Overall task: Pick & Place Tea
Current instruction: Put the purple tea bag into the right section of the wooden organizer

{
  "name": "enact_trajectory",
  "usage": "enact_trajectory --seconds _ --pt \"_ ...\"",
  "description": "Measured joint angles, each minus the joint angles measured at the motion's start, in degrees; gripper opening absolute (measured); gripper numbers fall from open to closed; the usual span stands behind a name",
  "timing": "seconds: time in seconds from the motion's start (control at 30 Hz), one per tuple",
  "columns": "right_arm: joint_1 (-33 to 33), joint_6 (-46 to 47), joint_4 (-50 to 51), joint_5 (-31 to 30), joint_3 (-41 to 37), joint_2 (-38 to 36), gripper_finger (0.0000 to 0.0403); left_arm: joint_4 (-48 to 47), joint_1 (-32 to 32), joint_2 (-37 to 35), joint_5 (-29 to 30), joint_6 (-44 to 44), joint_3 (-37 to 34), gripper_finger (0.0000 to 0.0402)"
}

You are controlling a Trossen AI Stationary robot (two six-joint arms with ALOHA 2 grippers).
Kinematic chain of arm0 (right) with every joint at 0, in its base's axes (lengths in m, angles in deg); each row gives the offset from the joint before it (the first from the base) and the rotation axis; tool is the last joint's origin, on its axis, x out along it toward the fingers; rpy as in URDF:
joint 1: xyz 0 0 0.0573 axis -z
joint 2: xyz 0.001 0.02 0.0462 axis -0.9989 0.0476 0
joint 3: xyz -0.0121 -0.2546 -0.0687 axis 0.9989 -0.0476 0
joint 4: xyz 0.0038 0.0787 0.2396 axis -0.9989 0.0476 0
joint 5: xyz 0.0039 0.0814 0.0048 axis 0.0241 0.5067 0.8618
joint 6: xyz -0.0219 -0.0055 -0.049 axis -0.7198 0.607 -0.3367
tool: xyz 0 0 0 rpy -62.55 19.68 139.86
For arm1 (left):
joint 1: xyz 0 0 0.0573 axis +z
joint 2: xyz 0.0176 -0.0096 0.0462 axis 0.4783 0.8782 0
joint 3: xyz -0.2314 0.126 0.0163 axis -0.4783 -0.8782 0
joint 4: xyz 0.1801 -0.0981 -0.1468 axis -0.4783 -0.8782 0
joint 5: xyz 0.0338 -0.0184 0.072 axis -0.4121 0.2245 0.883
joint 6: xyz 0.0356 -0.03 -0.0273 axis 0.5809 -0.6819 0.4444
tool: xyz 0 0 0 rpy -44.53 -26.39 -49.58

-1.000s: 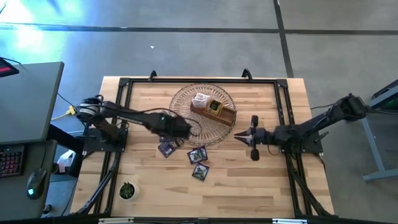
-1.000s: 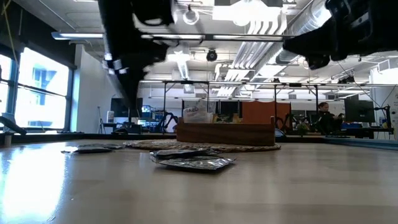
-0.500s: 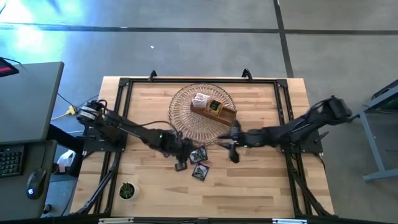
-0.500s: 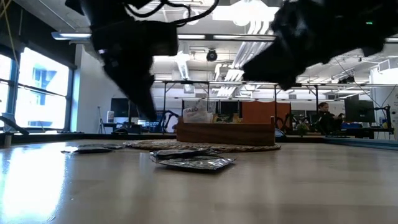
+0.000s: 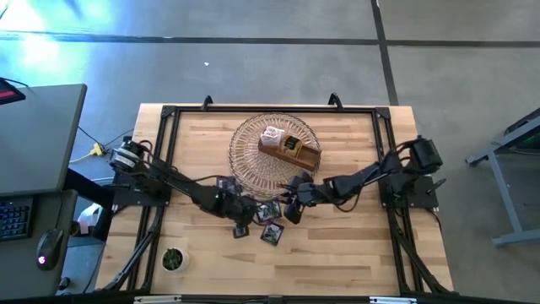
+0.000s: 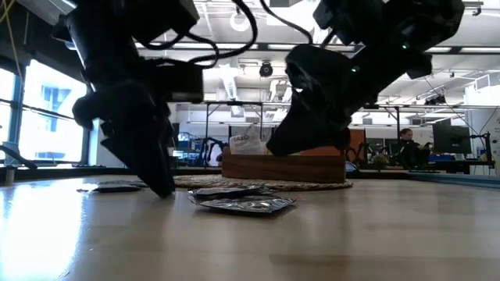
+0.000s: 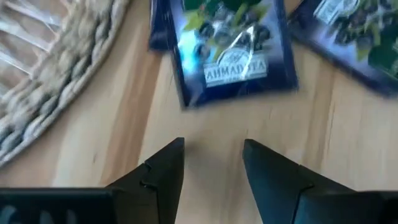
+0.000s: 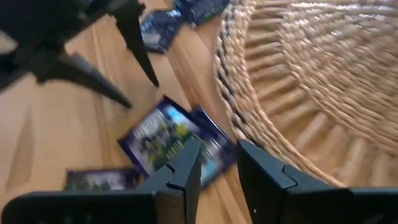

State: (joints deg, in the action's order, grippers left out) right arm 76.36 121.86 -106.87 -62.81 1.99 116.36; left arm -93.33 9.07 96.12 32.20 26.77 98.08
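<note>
Bright ceiling lights (image 6: 308,14) backlight both arms into silhouettes; glare whitens the desk (image 6: 47,226); wrist views blur.

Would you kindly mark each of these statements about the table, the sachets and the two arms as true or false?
1. Both grippers are low over the tea sachets lying on the table in front of the woven basket. True: the left gripper and the right gripper are both there.
2. The left gripper is shut on a sachet. False: its fingers stand open and empty, short of a dark blue sachet.
3. The wooden box sits on the bare table. False: it sits in the basket.
4. A small potted plant stands near the table's front left corner. True.
5. Every sachet is already in the box. False: several still lie on the table.
</note>
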Motion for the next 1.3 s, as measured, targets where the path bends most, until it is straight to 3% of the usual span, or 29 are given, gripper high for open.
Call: enact_trajectory --seconds 0.4,0.6,0.87,1.2,1.3 --pt "0.06 6.41 -7.17 2.72 1.86 8.46 0.0092 3.94 0.04 0.69 2.45 0.62 -0.6 0.0166" --pt "0.04 6.7 -13.46 6.18 2.81 12.28 0.0092 6.6 0.07 0.95 4.33 0.64 -0.69 0.0166" --pt "0.04 6.34 -14.88 5.91 3.47 13.92 0.0089 10.24 0.46 3.41 5.59 0.03 -0.55 0.0166" --pt "0.05 1.88 -16.15 6.41 3.33 13.48 0.0009 13.51 0.75 4.86 5.16 0.07 -0.49 0.0166" --pt "0.11 0.13 -15.47 7.13 3.33 12.19 0.001 13.63 0.75 4.88 5.47 0.07 -0.49 0.0166"
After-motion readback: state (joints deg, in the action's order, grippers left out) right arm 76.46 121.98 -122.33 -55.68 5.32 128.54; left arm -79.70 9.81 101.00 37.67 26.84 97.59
